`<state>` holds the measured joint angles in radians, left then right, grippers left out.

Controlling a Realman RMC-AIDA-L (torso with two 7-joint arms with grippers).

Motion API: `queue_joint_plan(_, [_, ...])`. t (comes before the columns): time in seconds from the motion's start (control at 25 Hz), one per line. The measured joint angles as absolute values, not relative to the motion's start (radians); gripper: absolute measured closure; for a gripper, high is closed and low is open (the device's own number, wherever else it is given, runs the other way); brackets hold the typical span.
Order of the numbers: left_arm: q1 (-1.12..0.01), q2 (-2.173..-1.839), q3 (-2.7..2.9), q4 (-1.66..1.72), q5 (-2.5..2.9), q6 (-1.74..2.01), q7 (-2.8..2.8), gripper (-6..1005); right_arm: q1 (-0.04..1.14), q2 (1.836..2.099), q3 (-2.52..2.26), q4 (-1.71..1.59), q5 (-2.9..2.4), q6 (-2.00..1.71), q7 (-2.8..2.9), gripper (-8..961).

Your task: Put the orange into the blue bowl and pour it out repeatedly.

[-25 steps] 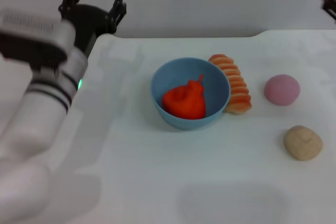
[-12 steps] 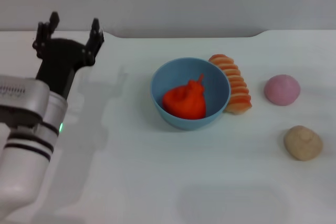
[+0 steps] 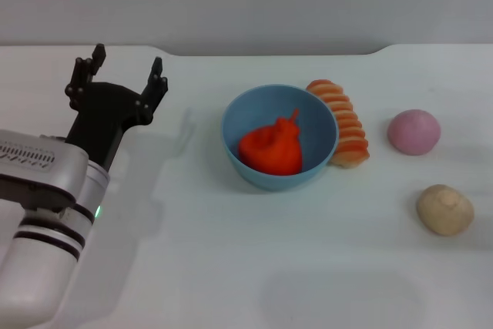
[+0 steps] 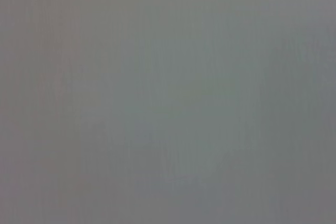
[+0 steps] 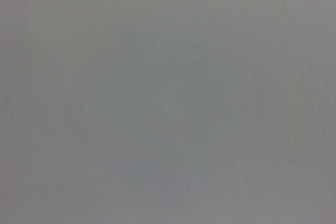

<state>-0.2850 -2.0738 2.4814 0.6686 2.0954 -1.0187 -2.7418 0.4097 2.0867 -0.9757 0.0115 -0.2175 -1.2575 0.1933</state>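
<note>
The red-orange orange with its thin stem lies inside the light blue bowl, which stands upright at the middle of the white table. My left gripper is open and empty, hovering over the table well to the left of the bowl, fingers pointing toward the far edge. The right gripper is out of view. Both wrist views show only plain grey.
A ridged orange-and-cream striped roll leans against the bowl's right side. A pink ball lies further right and a beige ball nearer the front right. The table's far edge meets a grey wall.
My left arm has dropped lower and swung back toward the front left, then edged slightly right toward the bowl. The right gripper has left the top right corner. Bowl and orange have not moved.
</note>
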Motion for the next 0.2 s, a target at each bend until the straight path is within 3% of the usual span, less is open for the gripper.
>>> queue_joint_plan(0.2, [-0.288, -2.074, 2.491, 0.656, 2.095, -1.019, -2.742, 199, 0.41, 2.086, -0.975, 0.015, -0.218, -1.258, 0.193, 218])
